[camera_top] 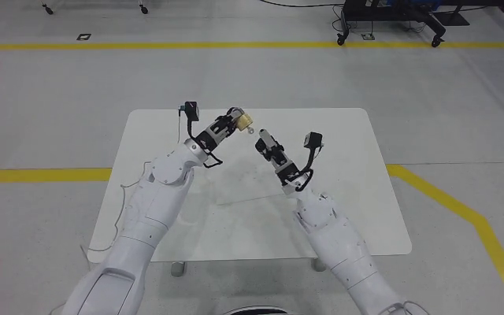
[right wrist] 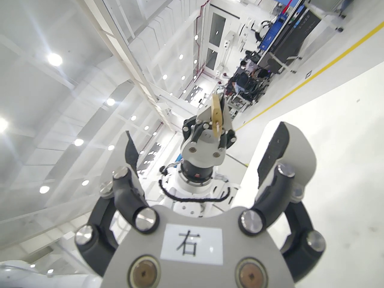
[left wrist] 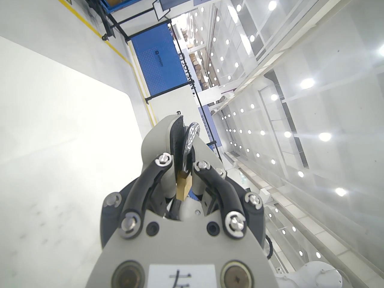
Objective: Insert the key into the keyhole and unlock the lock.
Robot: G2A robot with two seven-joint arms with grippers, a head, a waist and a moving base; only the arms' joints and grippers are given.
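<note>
Table (camera_top: 346,197): white, with rounded corners; both arms are held above its far half.
Left gripper (camera_top: 235,120): raised off the table and pointing toward the right arm, its fingers clamped on the lock.
Lock (camera_top: 246,120): a brass padlock gripped between the left fingers. In the top view its body sticks out past the fingertips. It is in the air, not touching the table.
Silver metal piece (left wrist: 191,139): a thin piece with a rounded end, pinched between the left finger pads and lined up with the brass body. Whether it is the key or the shackle cannot be told.
Right gripper (camera_top: 260,136): just right of the lock and a little nearer the robot, close to it but not touching. Its fingers are spread wide and hold nothing.
Lock relative to right gripper: seen from the right wrist, the padlock sits straight ahead of the open jaws, beyond the fingertips.
</note>
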